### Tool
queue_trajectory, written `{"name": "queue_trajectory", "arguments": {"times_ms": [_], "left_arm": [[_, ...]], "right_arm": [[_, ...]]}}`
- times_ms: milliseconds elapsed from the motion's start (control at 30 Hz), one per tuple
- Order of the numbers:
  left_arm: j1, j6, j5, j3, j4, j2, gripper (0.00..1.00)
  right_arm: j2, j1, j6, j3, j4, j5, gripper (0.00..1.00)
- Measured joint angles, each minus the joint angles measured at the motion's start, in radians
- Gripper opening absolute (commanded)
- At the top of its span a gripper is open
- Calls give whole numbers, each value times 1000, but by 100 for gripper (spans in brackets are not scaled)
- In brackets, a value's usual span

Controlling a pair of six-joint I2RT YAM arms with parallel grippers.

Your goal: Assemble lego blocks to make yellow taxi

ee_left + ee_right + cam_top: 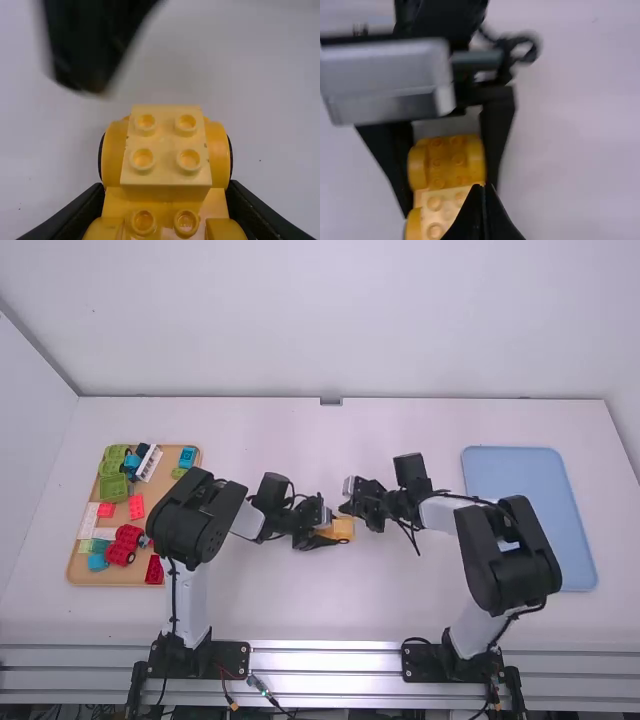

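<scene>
Fingers closed against each other, the right end effector [483, 186] is near the pale yellow block [165, 150] and seems apart from it, with nothing in its grip. The left end effector [165, 188] is clamped across the sides of the yellow car base [445, 162], its fingers spread only as wide as that piece. The four-studded block sits on the base, between two rounded wheel covers, near the middle of the bench [300, 610]. Seating this block looks like the step in hand; whether it is pushed fully home I cannot tell. Next calls for those closed tips to back away and open while the left lets go of the base. Farther out, a wooden tray [78, 572] of mixed toy bricks [114, 487] lies left, a blue tray [530, 475] right.
</scene>
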Motion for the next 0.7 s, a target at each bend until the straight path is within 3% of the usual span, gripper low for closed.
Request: {"name": "queue_trajectory", "arguments": {"times_ms": [67,100,200,267,367,533,700], "left_arm": [[0,0,-4,10,-10,0,50],[0,-2,-11,19,-21,0,54],[0,-2,-17,37,-47,0,70],[0,-3,-21,47,-64,0,88],[0,-6,-23,60,-80,0,99],[2,-5,-22,71,-106,0,99],[8,2,-6,127,-242,-3,99]], "right_arm": [[-41,-7,0,16,-11,0,94],[-86,-11,0,23,-38,5,99],[-159,-12,-4,23,-90,32,99],[-183,-12,-2,23,-105,53,99],[-191,-6,-3,23,-121,93,99],[-191,-5,0,23,-125,122,99],[-190,-5,0,23,-116,137,99]]}}
